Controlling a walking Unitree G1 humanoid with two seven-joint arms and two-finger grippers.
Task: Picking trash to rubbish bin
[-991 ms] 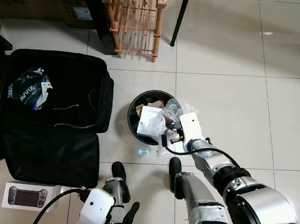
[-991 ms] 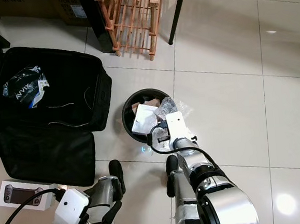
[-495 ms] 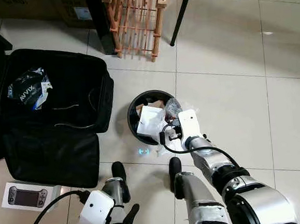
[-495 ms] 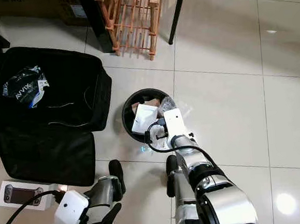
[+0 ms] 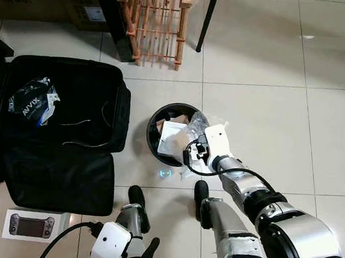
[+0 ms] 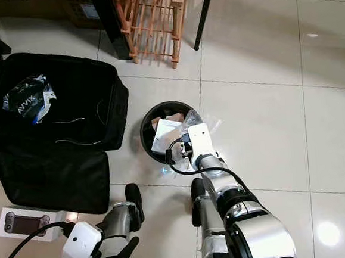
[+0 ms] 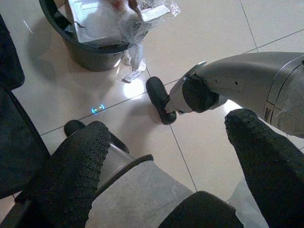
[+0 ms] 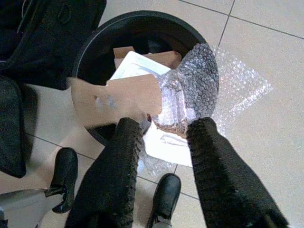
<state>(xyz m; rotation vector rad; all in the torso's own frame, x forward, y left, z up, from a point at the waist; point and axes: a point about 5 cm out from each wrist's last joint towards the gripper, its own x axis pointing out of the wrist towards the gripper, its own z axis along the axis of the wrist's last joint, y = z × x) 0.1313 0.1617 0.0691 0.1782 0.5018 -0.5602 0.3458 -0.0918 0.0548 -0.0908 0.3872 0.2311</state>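
— In the round black rubbish bin [image 5: 161,143]?
— Holds a white flat packet [image 5: 171,132], brown cardboard pieces [image 8: 135,97] and a wad of bubble wrap [image 8: 190,90]. Bubble wrap draped over the rim toward 3 o'clock, spilling onto the tiled floor [image 5: 262,56].
— Right gripper [image 8: 164,128]?
— Reaching over the bin's 4 o'clock edge, jaws spread apart, straddling the bubble wrap and cardboard without a clear pinch.
— Left gripper [image 7: 166,161]?
— Low at 7 o'clock, jaws wide and empty.
— Elsewhere?
— Open black bag [image 5: 59,132] at 9 o'clock with a crumpled dark wrapper [image 5: 33,101] inside; boxed handheld console [image 5: 30,225] below; wooden rack [image 5: 158,22] at 12.
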